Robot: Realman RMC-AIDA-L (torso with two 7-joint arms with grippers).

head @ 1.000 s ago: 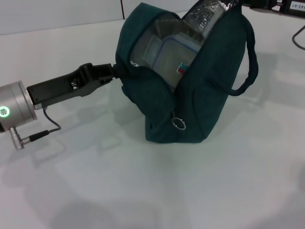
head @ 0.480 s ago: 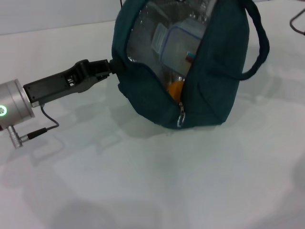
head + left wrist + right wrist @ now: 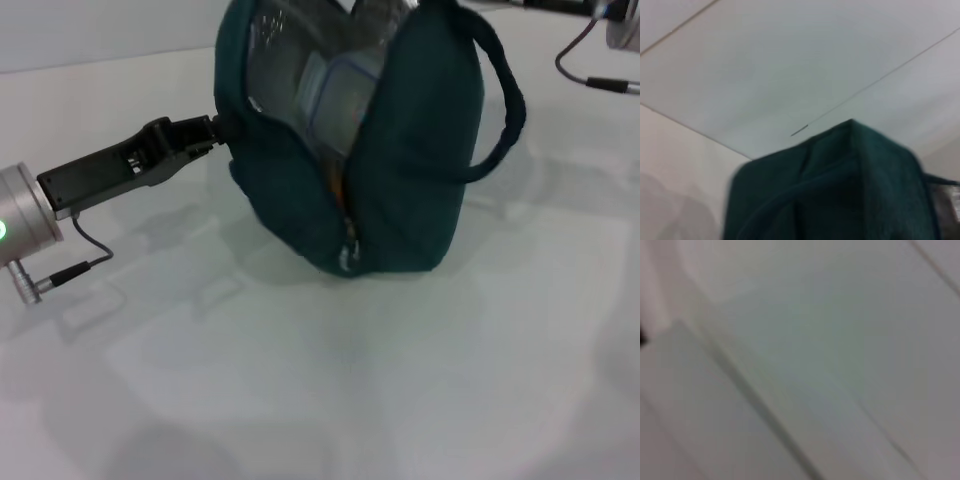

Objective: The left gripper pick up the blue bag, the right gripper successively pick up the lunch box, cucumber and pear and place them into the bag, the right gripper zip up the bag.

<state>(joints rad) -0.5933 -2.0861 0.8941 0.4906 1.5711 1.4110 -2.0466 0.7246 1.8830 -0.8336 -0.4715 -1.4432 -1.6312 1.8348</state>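
Blue bag (image 3: 400,170) sits far-centre on bench (image 3: 300,380), mouth agape, lunch box (image 3: 335,95) inside. My left end effector (image 3: 222,128) pinches bag's left edge. Right end effector: can't tell.

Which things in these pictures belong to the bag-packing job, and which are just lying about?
Job:
- bag, standing on the table, zip still open
- lunch box, inside the bag
- pear, an orange sliver in the opening
- left tool, at the bag's edge

Lying about:
- table
- cable, far right corner
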